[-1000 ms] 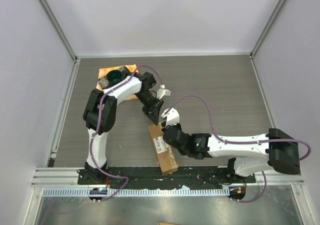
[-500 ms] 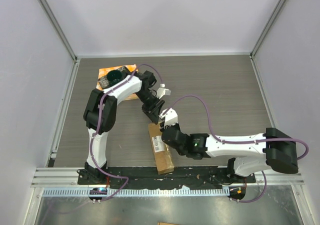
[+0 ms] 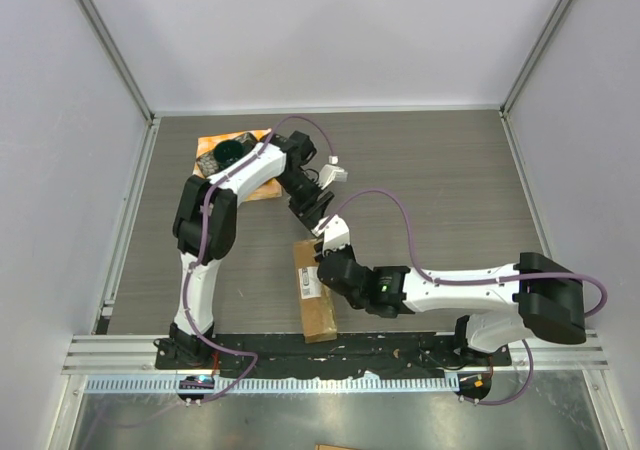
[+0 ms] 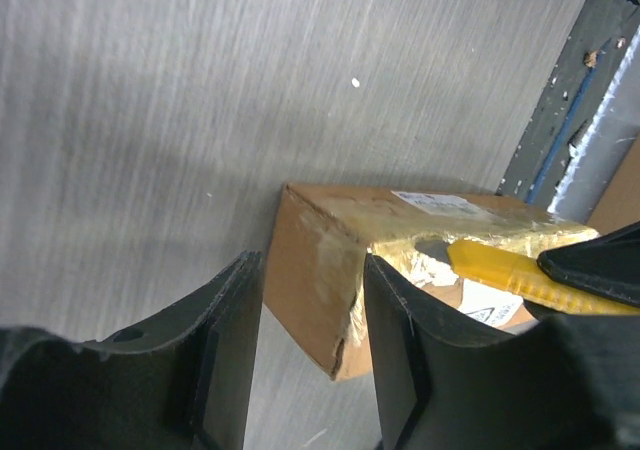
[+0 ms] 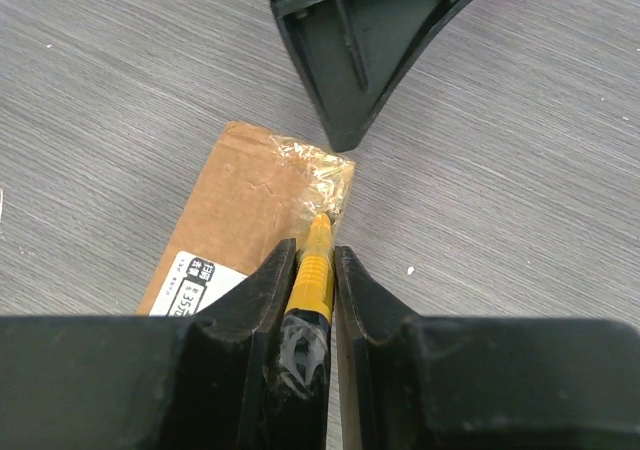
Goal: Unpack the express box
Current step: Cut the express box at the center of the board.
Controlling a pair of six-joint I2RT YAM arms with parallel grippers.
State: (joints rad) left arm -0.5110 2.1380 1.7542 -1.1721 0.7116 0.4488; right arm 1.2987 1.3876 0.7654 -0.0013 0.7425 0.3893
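The express box (image 3: 312,292), an oblong brown parcel with a white label and shiny tape, lies on the table near the front edge. My right gripper (image 3: 333,253) is shut on a yellow utility knife (image 5: 315,265). The knife's tip rests on the crinkled tape at the box's far end (image 5: 325,185). My left gripper (image 3: 317,210) is open just beyond that far end. In the left wrist view the box's far corner (image 4: 320,270) shows between my fingers (image 4: 225,340), and the knife (image 4: 515,275) lies over its top. I cannot tell whether the fingers touch the box.
A dark dish (image 3: 232,151) on orange cloth (image 3: 260,188) sits at the back left, beside the left arm. A black rail (image 3: 400,348) runs along the front edge just past the box's near end. Walls enclose the table on three sides.
The box has swung and slid left, its near end most. My right gripper with the knife has barely moved, staying at the box's far end. My left gripper has drawn back a little.
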